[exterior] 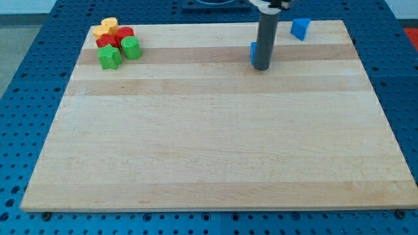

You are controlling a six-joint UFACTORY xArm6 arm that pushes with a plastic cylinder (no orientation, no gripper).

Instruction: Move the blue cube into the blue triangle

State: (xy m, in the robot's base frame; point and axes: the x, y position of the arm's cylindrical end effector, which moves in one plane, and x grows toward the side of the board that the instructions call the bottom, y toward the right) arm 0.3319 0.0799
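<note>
A blue cube sits near the view's top, right of centre, mostly hidden behind my rod. My tip rests on the board right against the cube's right-front side. A blue triangle lies at the view's top right, apart from the cube, up and to the right of it.
A cluster at the view's top left holds a yellow block, two red blocks, a green block and a second green block. The wooden board lies on a blue perforated table.
</note>
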